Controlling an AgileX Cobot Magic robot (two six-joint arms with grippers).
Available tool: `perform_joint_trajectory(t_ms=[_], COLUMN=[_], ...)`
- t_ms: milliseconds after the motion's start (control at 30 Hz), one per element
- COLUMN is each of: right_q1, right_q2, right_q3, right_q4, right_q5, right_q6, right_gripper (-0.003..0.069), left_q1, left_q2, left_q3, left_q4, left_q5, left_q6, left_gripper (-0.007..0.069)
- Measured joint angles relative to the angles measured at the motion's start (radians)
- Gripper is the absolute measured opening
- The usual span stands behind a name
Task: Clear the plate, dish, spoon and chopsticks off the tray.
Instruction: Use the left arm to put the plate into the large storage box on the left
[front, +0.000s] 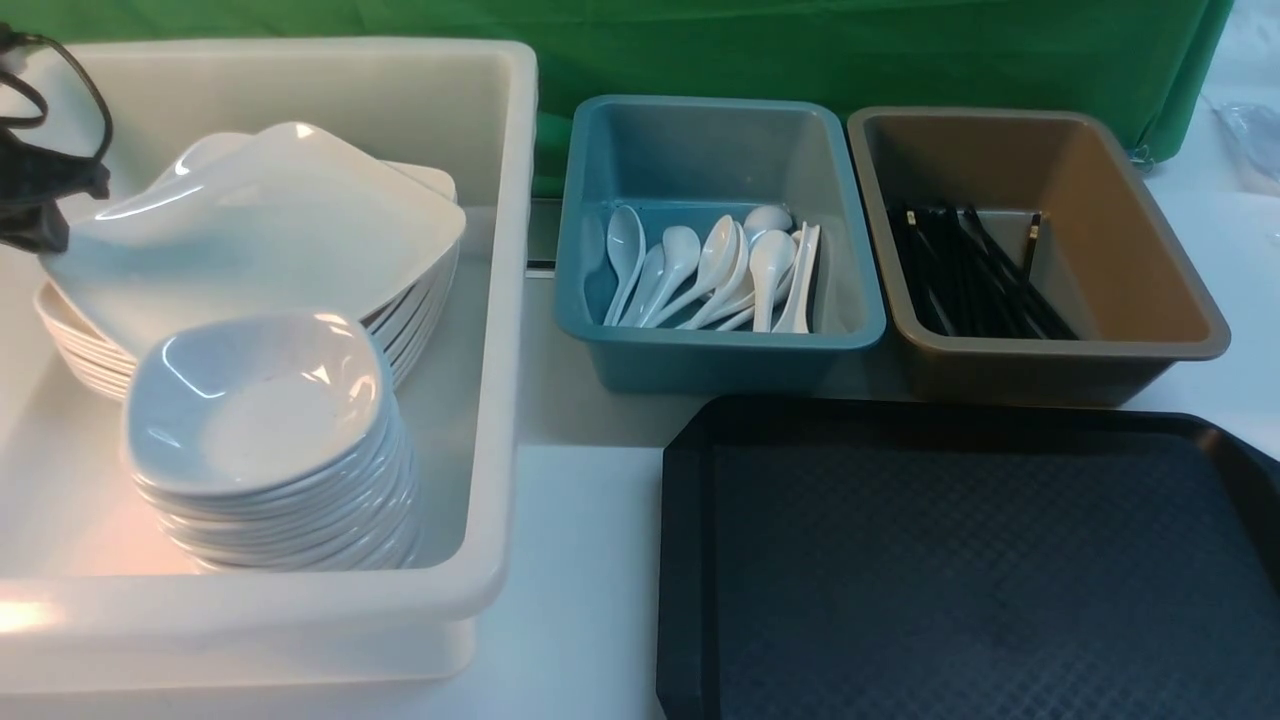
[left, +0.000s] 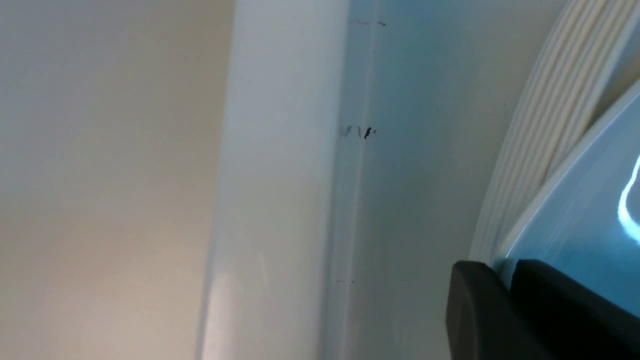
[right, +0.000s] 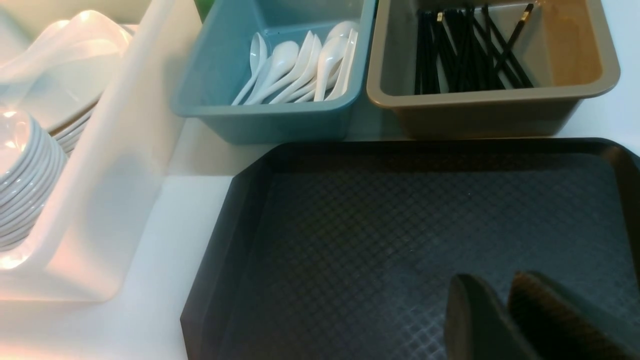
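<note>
One L gripper (left: 505, 280) pinching plate (left: 590, 220), wrist and front

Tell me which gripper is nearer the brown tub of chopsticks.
Right. The right gripper hovers high over the black tray, just in front of the brown tub. The left gripper is far off, gripping the top plate inside the white bin.

**Gloss, Plastic and Texture**

The plate (front: 260, 225) and spoons (front: 715, 265) are gleaming like glossy white ceramic. The tray (front: 690, 520) is showing matt black plastic with a diamond-textured floor. The chopsticks (front: 965, 270) are looking smooth black, capped in pale metal.
</note>
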Motion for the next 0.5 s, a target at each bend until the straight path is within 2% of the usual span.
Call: perform_joint_trajectory(t_ms=[500], right_q1=[0.000], right_q2=[0.000], right_q3=[0.000], right_q4=[0.000], right_q5=[-0.001], right_q6=[0.000], right_gripper=[0.0143], left_q1=[0.019], left_q2=[-0.034], left_q3=[0.000], left_q4=[0.022], left_q5=[0.110], left_q6=[-0.044], left_gripper=[0.0020])
